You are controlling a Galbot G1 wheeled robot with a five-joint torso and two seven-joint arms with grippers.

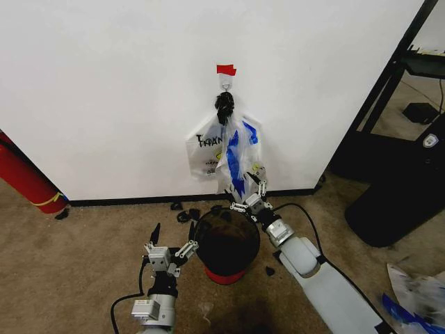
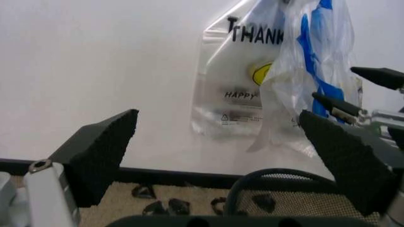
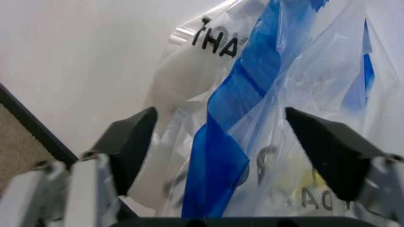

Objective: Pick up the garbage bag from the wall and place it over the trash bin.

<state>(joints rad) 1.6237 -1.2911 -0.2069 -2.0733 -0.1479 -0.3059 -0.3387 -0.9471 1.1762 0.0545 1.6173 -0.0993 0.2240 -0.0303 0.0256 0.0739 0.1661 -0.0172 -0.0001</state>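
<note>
Reaching is the step in hand: the right gripper [image 1: 254, 186], fingers apart, is held at the garbage bag [image 1: 235, 158] hung on the wall [image 1: 104, 83] above the trash bin [image 1: 226, 243]. Next, the fingers must be closed on plastic. The left gripper [image 1: 172, 247] is spread beside the bin.

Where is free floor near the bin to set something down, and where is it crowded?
Bare carpet lies between the red cylinder and the left end effector. It is crowded at the trash bin: the right end effector sits open at the garbage bag, with dark scraps along the wall.
</note>
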